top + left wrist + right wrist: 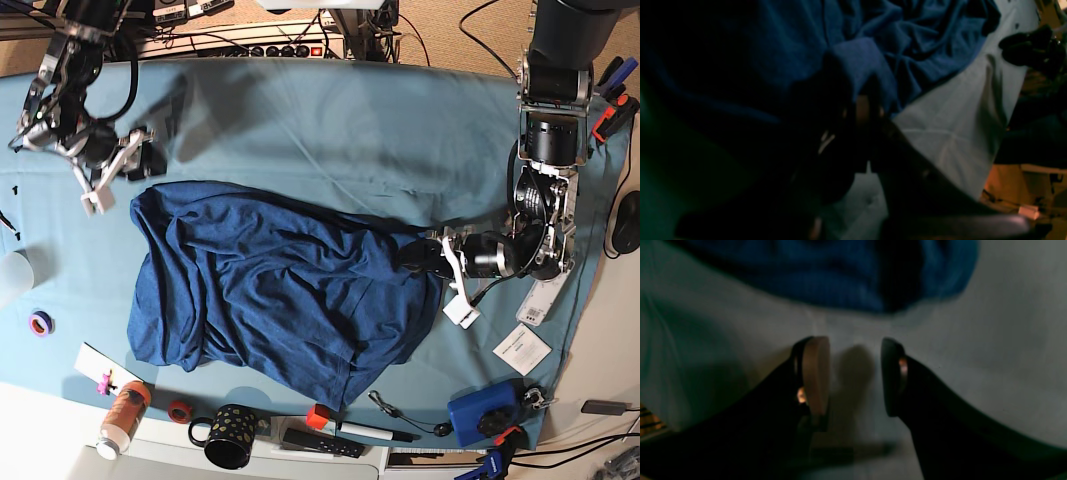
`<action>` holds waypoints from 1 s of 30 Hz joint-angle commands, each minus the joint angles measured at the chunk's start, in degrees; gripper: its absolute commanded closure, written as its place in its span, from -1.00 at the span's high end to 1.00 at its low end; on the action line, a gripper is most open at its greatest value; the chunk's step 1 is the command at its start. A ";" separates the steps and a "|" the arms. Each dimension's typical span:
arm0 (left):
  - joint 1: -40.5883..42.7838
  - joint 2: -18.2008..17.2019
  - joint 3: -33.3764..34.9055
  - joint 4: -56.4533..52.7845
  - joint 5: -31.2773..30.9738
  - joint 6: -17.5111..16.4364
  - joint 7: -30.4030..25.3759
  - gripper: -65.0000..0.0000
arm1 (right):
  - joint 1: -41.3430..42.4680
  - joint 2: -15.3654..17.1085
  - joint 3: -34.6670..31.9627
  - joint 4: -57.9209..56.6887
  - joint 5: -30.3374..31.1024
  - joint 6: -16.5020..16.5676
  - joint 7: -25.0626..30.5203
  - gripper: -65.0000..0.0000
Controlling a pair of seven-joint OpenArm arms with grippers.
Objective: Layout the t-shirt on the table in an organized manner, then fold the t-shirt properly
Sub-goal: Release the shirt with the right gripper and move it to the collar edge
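This looks like a robotics lab or research workspace. Two black robot arms are mounted at either side of a tabletop (330,130) draped in light teal cloth. A power strip (270,48) and tangled cables (460,40) run along the far edge. The near edge holds bench clutter: a dotted black mug (228,436), a marker pen (372,432), rolls of tape (40,322), a blue box (482,412) and paper labels (521,348).
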 commanded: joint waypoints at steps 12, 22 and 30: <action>-1.68 -0.46 -0.22 0.92 -1.60 -0.28 -0.90 -1.00 | -1.77 1.11 0.42 0.98 1.42 0.08 4.00 -0.22; -1.68 -0.46 -0.22 0.92 -1.73 -0.28 -0.90 -1.00 | -0.74 -6.08 0.28 0.98 -3.02 -13.51 6.62 -0.22; -1.68 -0.46 -0.22 0.92 -1.73 -0.28 -0.90 -1.00 | -0.72 -15.69 0.33 0.96 -9.70 -24.44 9.94 -0.22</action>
